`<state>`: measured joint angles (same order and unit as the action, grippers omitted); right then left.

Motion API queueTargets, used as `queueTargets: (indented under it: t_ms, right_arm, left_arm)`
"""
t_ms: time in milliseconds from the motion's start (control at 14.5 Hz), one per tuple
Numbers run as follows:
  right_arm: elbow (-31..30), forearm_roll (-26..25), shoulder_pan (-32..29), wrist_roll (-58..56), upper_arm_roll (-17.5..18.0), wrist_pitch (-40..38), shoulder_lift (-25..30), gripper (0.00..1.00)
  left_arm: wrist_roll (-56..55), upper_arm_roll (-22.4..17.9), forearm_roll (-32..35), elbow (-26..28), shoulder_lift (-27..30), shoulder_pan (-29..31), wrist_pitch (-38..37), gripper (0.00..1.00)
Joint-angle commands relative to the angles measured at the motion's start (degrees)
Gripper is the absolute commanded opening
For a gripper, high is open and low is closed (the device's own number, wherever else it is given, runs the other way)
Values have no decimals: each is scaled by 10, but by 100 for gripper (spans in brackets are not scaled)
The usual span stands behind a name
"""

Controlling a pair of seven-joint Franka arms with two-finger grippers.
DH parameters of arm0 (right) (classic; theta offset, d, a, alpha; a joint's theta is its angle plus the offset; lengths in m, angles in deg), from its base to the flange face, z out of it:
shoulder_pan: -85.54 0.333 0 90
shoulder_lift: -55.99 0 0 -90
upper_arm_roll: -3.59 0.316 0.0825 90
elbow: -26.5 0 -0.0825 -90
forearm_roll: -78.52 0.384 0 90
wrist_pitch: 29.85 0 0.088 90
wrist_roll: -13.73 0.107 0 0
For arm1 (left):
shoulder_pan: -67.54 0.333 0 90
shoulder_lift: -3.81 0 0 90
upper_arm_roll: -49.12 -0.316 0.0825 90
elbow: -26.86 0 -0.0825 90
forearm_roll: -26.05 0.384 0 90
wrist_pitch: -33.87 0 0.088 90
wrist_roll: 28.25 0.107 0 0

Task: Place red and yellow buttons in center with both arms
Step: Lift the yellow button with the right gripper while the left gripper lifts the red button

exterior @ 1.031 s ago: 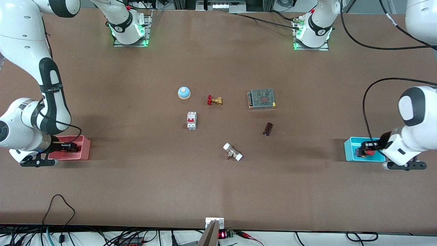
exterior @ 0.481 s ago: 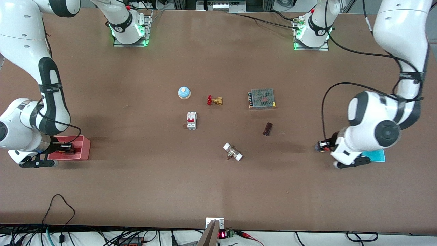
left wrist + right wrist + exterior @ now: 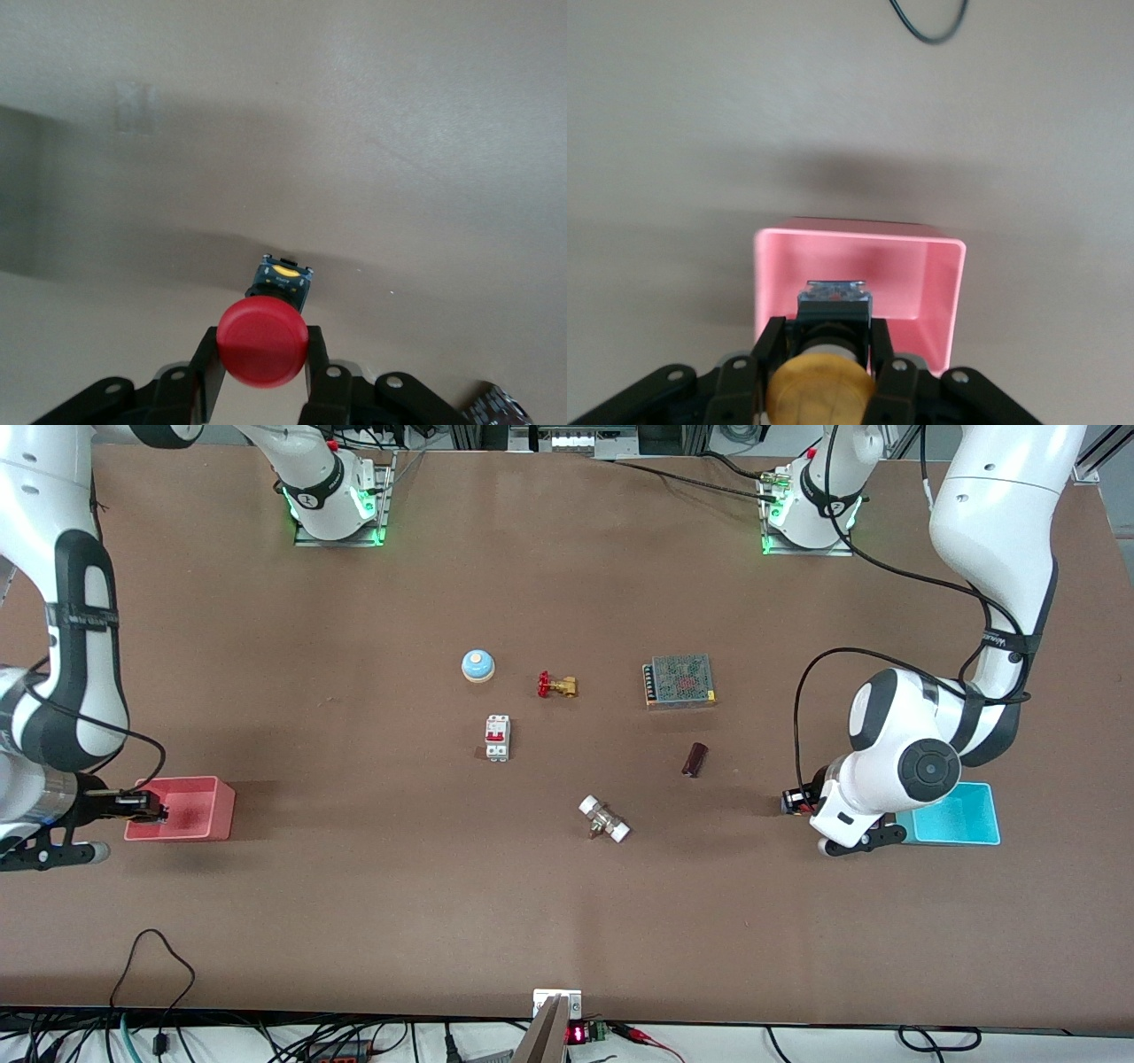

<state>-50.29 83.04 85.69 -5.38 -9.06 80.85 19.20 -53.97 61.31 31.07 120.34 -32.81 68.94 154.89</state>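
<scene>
My left gripper (image 3: 795, 802) is shut on the red button (image 3: 263, 341) by its red cap. It holds it over bare brown table (image 3: 744, 841), just off the cyan bin (image 3: 952, 821) on the side toward the table's middle. In the left wrist view the gripper (image 3: 263, 354) has its fingers (image 3: 205, 367) at the cap's sides. My right gripper (image 3: 143, 808) is shut on the orange-yellow button (image 3: 820, 391) and holds it above the pink bin (image 3: 190, 815). In the right wrist view the gripper (image 3: 830, 350) hangs over the bin's inside.
Around the table's middle stand a blue dome bell (image 3: 477, 665), a red-handled brass valve (image 3: 556, 685), a mesh-topped power supply (image 3: 679, 680), a white breaker (image 3: 497, 738), a dark brown cylinder (image 3: 695, 759) and a white-ended fitting (image 3: 604, 819).
My left gripper has carried the red button out of the cyan bin and toward the table's middle. My right gripper has risen out of the pink bin with the yellow button.
</scene>
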Motion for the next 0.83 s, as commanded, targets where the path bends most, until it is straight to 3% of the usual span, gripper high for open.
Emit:
queueTargets:
  t_ms: [0,412,481,756]
  right_arm:
    - [-9,9,31,21,1,-37,23,43]
    - [-23,15,146,109,2,-41,23,43]
    - [-24,25,166,119,2,-41,21,43]
    - [-42,56,222,179,2,-36,10,43]
  left_arm:
    - [-8,1,11,14,-3,-1,26,35]
    - [-12,0,11,0,2,3,24,86]
    - [-6,-1,13,-1,7,5,23,100]
    - [52,-4,15,1,67,24,-14,100]
